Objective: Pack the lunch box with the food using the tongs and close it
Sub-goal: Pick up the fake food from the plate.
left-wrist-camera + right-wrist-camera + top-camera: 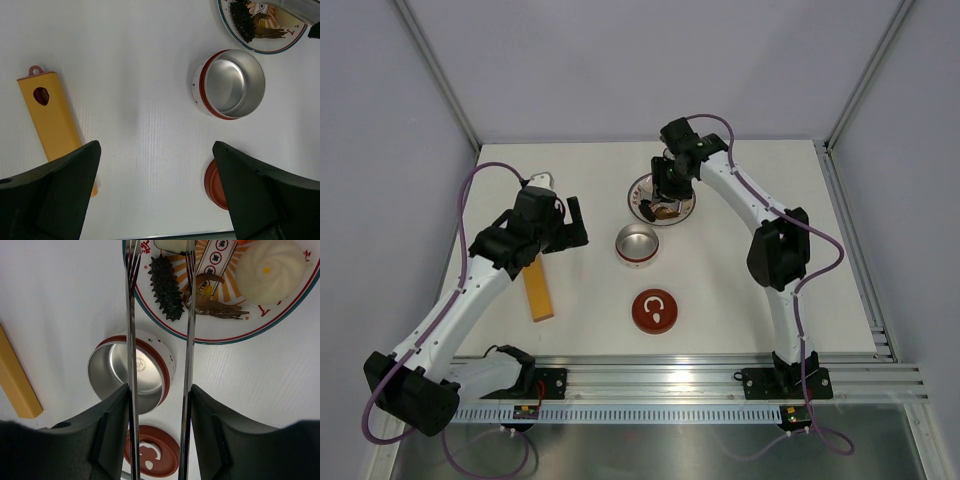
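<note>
Closest to the overhead camera are the arm bases at the table's near edge. From the one at far left, the left arm reaches up over the table. The left gripper [578, 224] hangs with its fingers spread wide and nothing between them. In its own wrist view, mostly bare table shows between the two dark fingers [55, 195]. Just below it, a flat yellow-orange bar [538, 290] lies on the table, one end under the wrist.

Right of the bar, near mid-table, stands the lunch box [638, 243]. It is upright and open, and its shiny inside holds no food. Its dark-red lid [655, 311] lies flat, white curled mark up, nearer the bases than the tin and apart from it.

Beyond the tin sits a patterned plate [235, 332] carrying the food: a black piece [165, 287], a brown piece [215, 305] and a pale round bun [270, 270].

Over the plate hangs the right gripper [160, 390], pinching the tongs [132, 340]. Each thin arm lies against the inner face of a finger. The two arms stand apart and reach out over the plate, with the black piece lying between them. Whether the tips touch any food cannot be told.
</note>
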